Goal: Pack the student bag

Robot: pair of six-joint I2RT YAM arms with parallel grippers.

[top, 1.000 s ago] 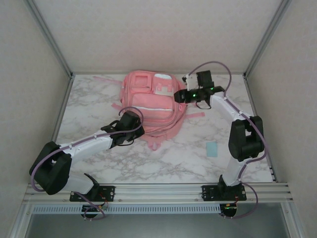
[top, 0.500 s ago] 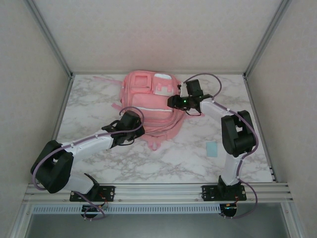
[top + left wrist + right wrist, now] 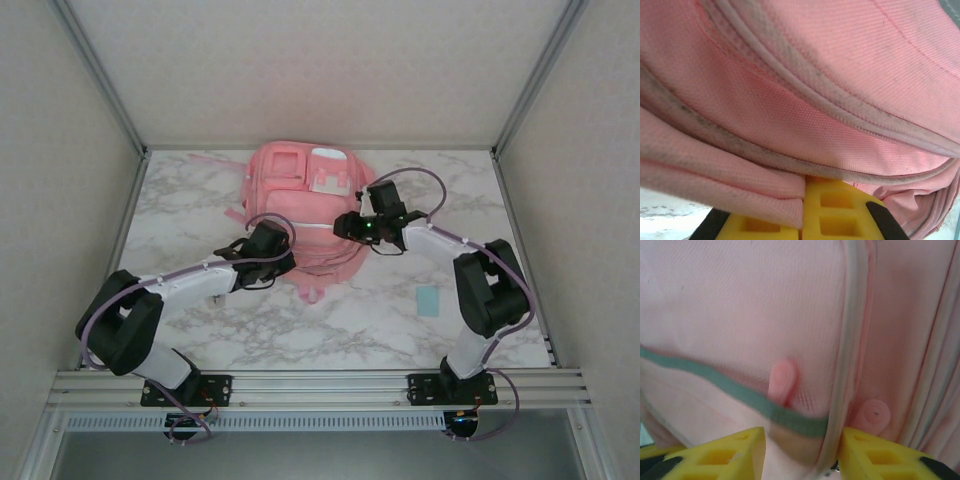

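The student bag [image 3: 300, 205], a large pink backpack with white-trimmed pockets, lies flat at the back middle of the marble table. My left gripper [image 3: 277, 252] sits at the bag's near left edge. In the left wrist view its yellow fingers [image 3: 840, 212] are pressed together with a fold of the bag's pink fabric [image 3: 740, 185] pinched over the left one. My right gripper [image 3: 349, 225] is against the bag's right side. Its yellow fingers [image 3: 725, 457] stand apart around a side pocket with green trim [image 3: 790, 417] and a pink zipper pull [image 3: 782, 380].
A small light-blue flat piece [image 3: 428, 300] lies on the marble table [image 3: 180, 200] near the right arm's elbow. A pink strap [image 3: 310, 292] trails from the bag's near end. Metal frame posts and beige walls close in the back and sides.
My right gripper has moved from beside the bag's upper right corner down and toward me onto its right side. The left gripper stays at the bag's edge; its elbow has shifted right.
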